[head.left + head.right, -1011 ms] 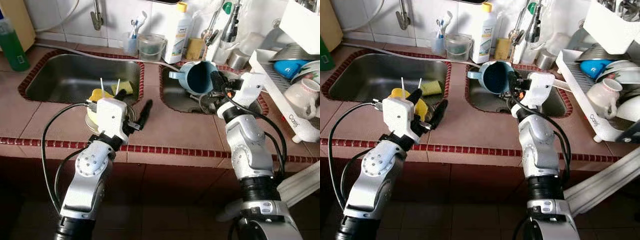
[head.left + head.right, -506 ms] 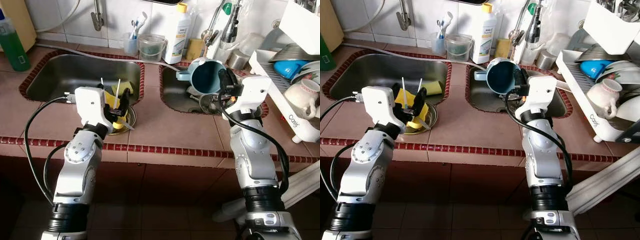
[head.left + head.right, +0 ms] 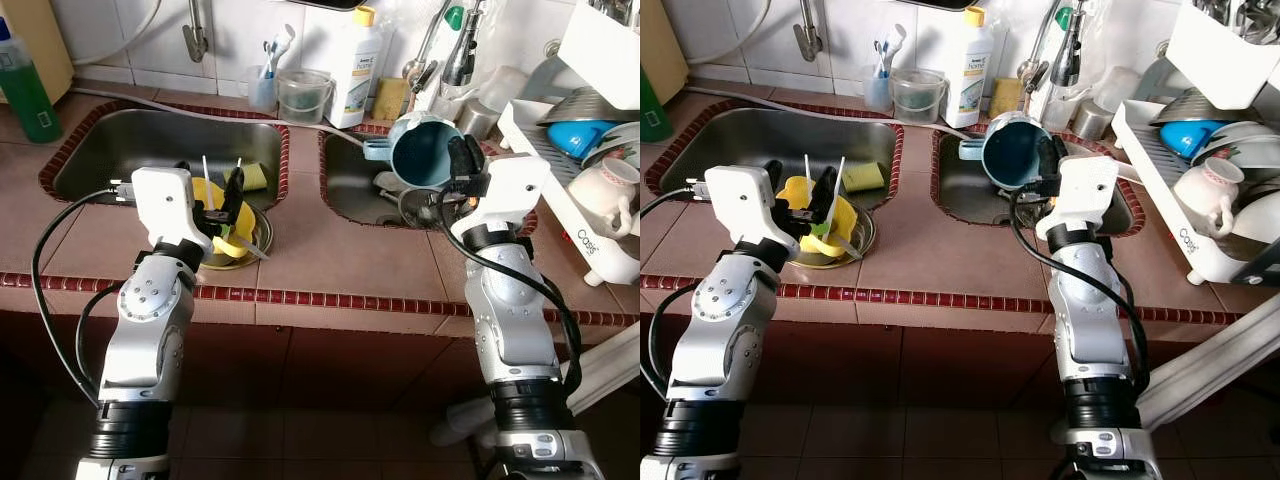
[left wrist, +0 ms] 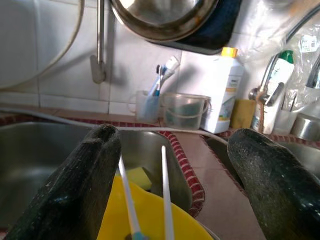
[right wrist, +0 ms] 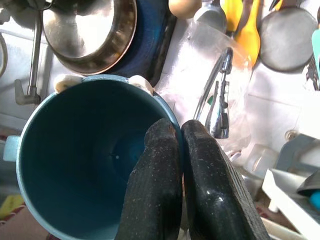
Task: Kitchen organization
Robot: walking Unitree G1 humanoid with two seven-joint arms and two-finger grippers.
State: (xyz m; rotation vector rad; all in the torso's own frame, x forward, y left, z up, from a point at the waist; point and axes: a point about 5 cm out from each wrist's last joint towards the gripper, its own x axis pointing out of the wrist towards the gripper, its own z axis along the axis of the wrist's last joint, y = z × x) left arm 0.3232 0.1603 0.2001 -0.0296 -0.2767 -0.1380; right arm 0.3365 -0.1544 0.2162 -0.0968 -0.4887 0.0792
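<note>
Now the blue jug (image 3: 424, 152) sits in the upper middle-right of the head frames, held up over the right sink basin (image 3: 355, 190) on its side, mouth facing me and handle pointing toward the frame's left. My right tool (image 5: 182, 150) has its two fingers pinched nearly together on the jug's rim, one inside the wall and one outside, so the grip is thin and the jug hangs off one edge. To do this step well I'd carry it slowly toward the white dish rack (image 3: 560, 190) at the right edge, keeping the wrist steady so the rim cannot slide out, and watch the tap (image 3: 462, 50) and the hanging utensils just behind it. The rack already holds a blue bowl (image 3: 585, 135) and a white cup (image 3: 608, 185), so I judge a free spot must be picked before lowering. Further left, at middle-left of the frame, my left tool (image 4: 170, 175) is wide open, gripping nothing, its fingers straddling the yellow bowl (image 3: 222, 215) with two white sticks (image 4: 165, 195) that rests on a metal dish (image 3: 255, 245) at the near edge of the left sink basin (image 3: 120, 150). I'd hold that arm quiet while the jug travels, since closing there could tip the bowl onto the tiled table (image 3: 340, 270).
</note>
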